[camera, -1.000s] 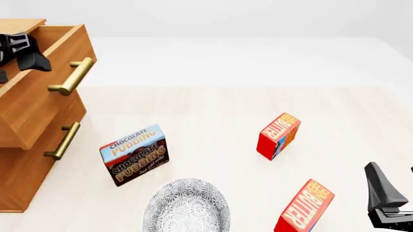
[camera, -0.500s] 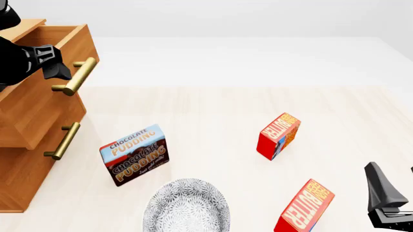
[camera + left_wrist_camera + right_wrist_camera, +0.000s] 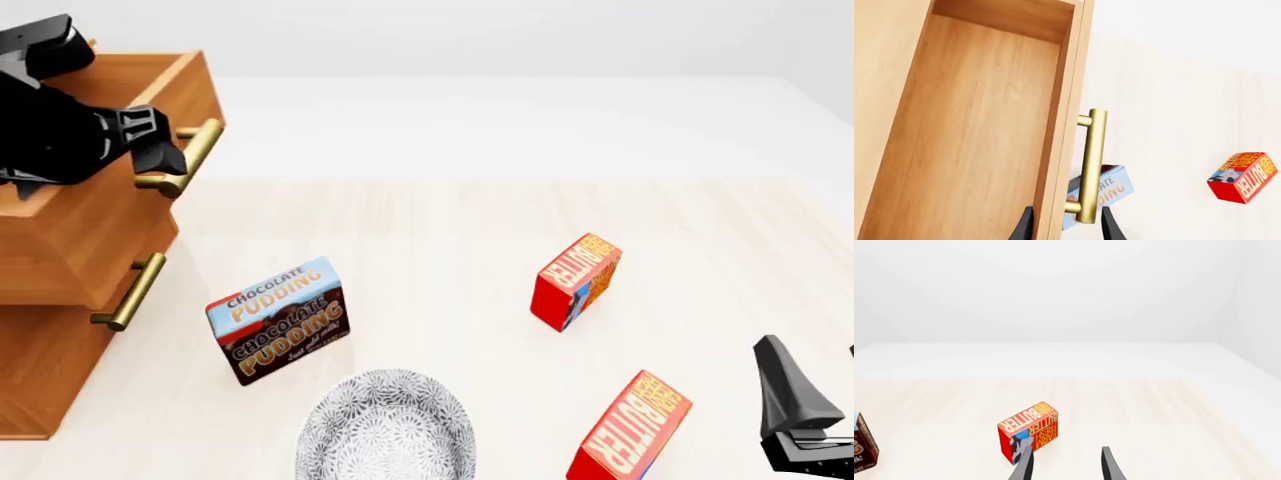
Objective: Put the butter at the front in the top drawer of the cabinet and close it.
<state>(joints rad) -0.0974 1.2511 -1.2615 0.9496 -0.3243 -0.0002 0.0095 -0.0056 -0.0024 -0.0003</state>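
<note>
1. Between the earlier front pictures and now, only the left side has changed: the top drawer (image 3: pixel 94 215) has slid further out of the cabinet (image 3: pixel 54 360), and the left gripper (image 3: pixel 158 157) has come round to its brass handle (image 3: pixel 183 160); both butter cartons have stayed put.
2. Standing at the table's near edge, right of centre, the butter (image 3: pixel 630 428) tilts on the surface, its lettered long face running up and slightly away.
3. Just beside it, further right, hovers the right gripper (image 3: pixel 801 440); its fingers (image 3: pixel 1024 465) are spread apart and hold nothing, so this arm is by far the nearer.
4. Behind the butter, a little left and apart from it, sits the second butter carton (image 3: pixel 577 281); I judge this is the 1 the right wrist view shows just left of the fingers, so that view alone could mislead.
5. Well to the left stand the pudding box (image 3: pixel 278 320) and the patterned plate (image 3: pixel 387 425), between butter and cabinet.
6. Left gripper fingers (image 3: pixel 1109 227) straddle the handle's lower end; whether they pinch it I cannot tell.
7. The drawer's open cavity looks empty, ready to receive.
</note>
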